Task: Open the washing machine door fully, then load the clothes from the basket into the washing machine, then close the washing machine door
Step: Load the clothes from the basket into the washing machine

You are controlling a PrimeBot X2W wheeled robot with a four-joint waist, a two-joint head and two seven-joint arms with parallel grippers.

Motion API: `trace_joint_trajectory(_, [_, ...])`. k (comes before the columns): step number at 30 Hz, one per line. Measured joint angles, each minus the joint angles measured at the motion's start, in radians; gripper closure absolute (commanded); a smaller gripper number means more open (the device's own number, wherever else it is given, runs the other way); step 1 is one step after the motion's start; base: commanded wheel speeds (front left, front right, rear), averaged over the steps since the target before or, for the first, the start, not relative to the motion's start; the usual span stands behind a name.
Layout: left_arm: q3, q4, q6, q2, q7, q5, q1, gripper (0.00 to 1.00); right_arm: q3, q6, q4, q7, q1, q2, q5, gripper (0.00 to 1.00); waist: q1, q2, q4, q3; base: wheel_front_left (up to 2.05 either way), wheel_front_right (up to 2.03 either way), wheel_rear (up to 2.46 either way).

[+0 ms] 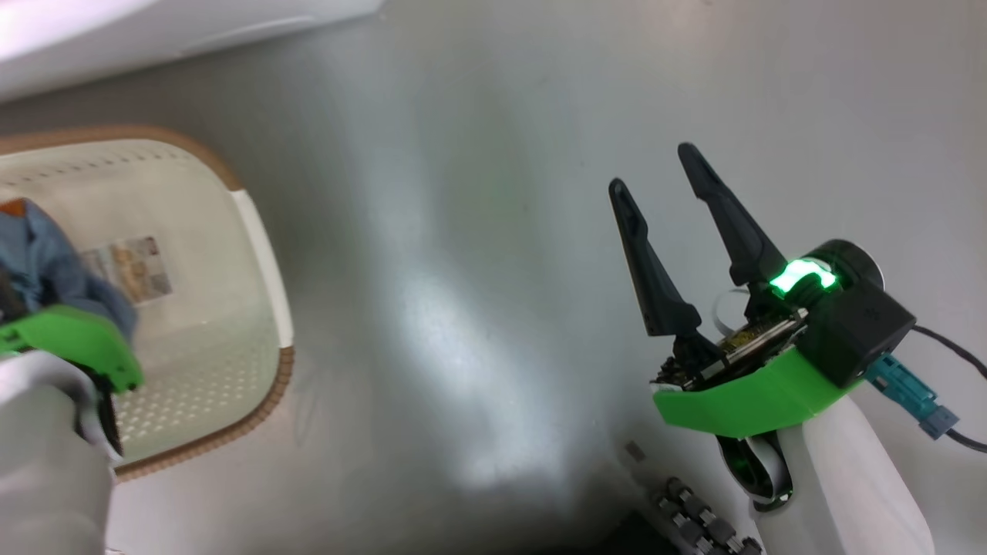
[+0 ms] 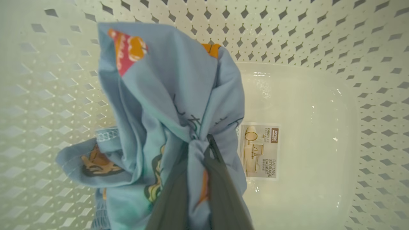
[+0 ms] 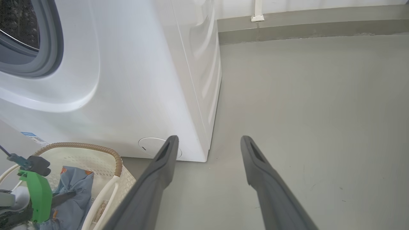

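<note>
Left hand (image 2: 204, 143) is clenched on the blue printed garment (image 2: 166, 95), its 2 dark fingers pinching a gathered fold inside the perforated basket (image 2: 319, 38), beside the paper label (image 2: 260, 150) on the basket's bottom. That close grip is plain from the left wrist; the head view catches just a corner of the cloth at its left edge. Right hand (image 1: 651, 169) hangs released over the grey floor (image 1: 478, 231), its 2 fingers spread and holding nothing. Its wrist view adds the washing machine (image 3: 134, 80) just behind the basket, with grey gasket (image 3: 48, 48) and steel drum (image 3: 19, 22) exposed.
</note>
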Motion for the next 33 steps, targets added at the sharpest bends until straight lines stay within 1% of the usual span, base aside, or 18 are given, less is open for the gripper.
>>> trace_joint_trajectory(3, [0.002, -0.033, -0.006, -0.024, -0.012, -0.005, 0.041, 1.0, -0.012, 0.0, 0.015, 0.0, 0.021, 0.0, -0.023, 0.0, 0.0001, 0.0, 0.021, -0.036, 0.0, 0.0, 0.0])
trace_joint_trajectory(6, [0.014, -0.12, -0.007, -0.045, -0.012, -0.003, 0.087, 1.0, -0.023, 0.0, 0.03, 0.0, 0.046, -0.004, -0.04, 0.0, 0.0001, 0.0, 0.045, -0.076, 0.0, 0.0, 0.0])
trace_joint_trajectory(7, [0.014, -0.12, -0.007, -0.045, -0.012, -0.003, 0.087, 1.0, -0.023, 0.0, 0.03, 0.0, 0.046, -0.004, -0.04, 0.0, 0.0001, 0.0, 0.045, -0.076, 0.0, 0.0, 0.0])
trace_joint_trajectory(11, [0.044, -0.267, 0.002, -0.072, -0.013, 0.019, 0.162, 1.0, -0.046, 0.0, 0.041, 0.001, 0.074, -0.018, -0.048, 0.0, 0.0, 0.0, 0.08, -0.132, 0.0, 0.0, 0.0])
trace_joint_trajectory(16, [0.082, -0.425, 0.0, -0.113, -0.013, 0.068, 0.28, 1.0, -0.066, 0.0, 0.047, 0.028, 0.12, -0.021, -0.059, 0.0, 0.0, 0.0, 0.123, -0.212, 0.0, 0.0, 0.0])
trace_joint_trajectory(22, [0.114, -0.592, -0.037, -0.155, -0.013, 0.137, 0.388, 1.0, -0.092, 0.0, 0.048, 0.055, 0.187, -0.022, -0.064, 0.0, 0.0001, 0.0, 0.17, -0.316, 0.0, 0.0, 0.0])
trace_joint_trajectory(25, [0.128, -0.671, -0.06, -0.166, -0.013, 0.173, 0.448, 1.0, -0.097, 0.0, 0.045, 0.071, 0.223, -0.021, -0.066, 0.0, 0.0, 0.0, 0.191, -0.372, 0.0, 0.0, 0.0])
trace_joint_trajectory(31, [0.138, -0.826, -0.088, -0.174, -0.014, 0.23, 0.577, 1.0, -0.101, 0.0, 0.027, 0.093, 0.28, -0.017, -0.067, 0.0, 0.0001, 0.0, 0.222, -0.485, 0.0, 0.0, 0.0])
trace_joint_trajectory(33, [0.137, -0.871, -0.089, -0.175, -0.014, 0.246, 0.617, 1.0, -0.107, 0.0, 0.021, 0.103, 0.302, -0.016, -0.067, 0.0, 0.0001, 0.0, 0.229, -0.522, 0.0, 0.0, 0.0])
